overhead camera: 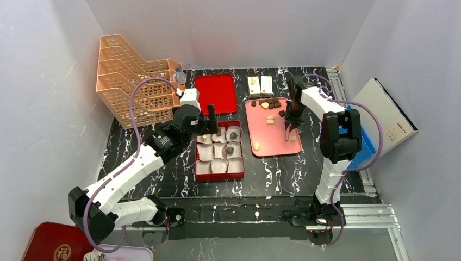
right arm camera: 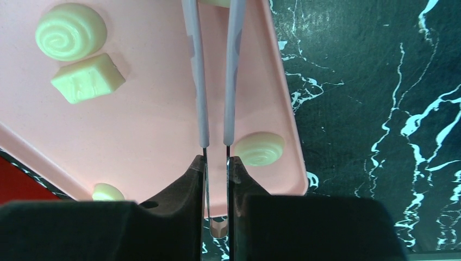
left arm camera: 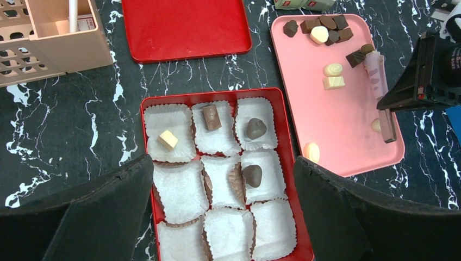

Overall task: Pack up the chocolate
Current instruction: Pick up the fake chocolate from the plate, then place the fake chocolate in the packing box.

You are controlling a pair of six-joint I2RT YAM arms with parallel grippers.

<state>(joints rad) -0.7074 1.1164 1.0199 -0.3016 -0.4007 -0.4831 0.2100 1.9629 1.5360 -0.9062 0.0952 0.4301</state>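
- Surface: black table with white marble veining; arm bases bolted at the near edge.
- Room: plain white walls on the left, far and right sides. Peach baskets stacked at far left; flat red lid at far centre; two small white cartons just beyond the pink tray.
- Red box: just beside the pink tray, on its left; lined with nine white paper cups, three rows of three.
- Chocolate: mostly on the pink tray. Dark pieces and one pale piece clustered at the far edge; swirl piece and pale bar side by side at mid-tray; pale rounds singly near the near-left and right edges.
- Four pieces in the box: pale cube in the far-left cup, brown block in the far-middle cup, dark lumps in the far-right and middle-right cups.
- Long axes: brown block flat, axis far-to-near, near end swung slightly right. Pale bar flat, axis left-to-right across the tray. Pale cube turned corner-on to the box walls. Swirl piece round, swirl face up. Dark lumps: pointing cannot be told.
- Left gripper: hovers above the box, jaws spread wide, nothing between.
- Right gripper: over the right side of the tray, clamped on tweezers, blades pressed to a narrow gap. Tweezers tilted, wide end toward the far edge, narrow end raised toward the near edge. Contents of the tips: cannot tell.
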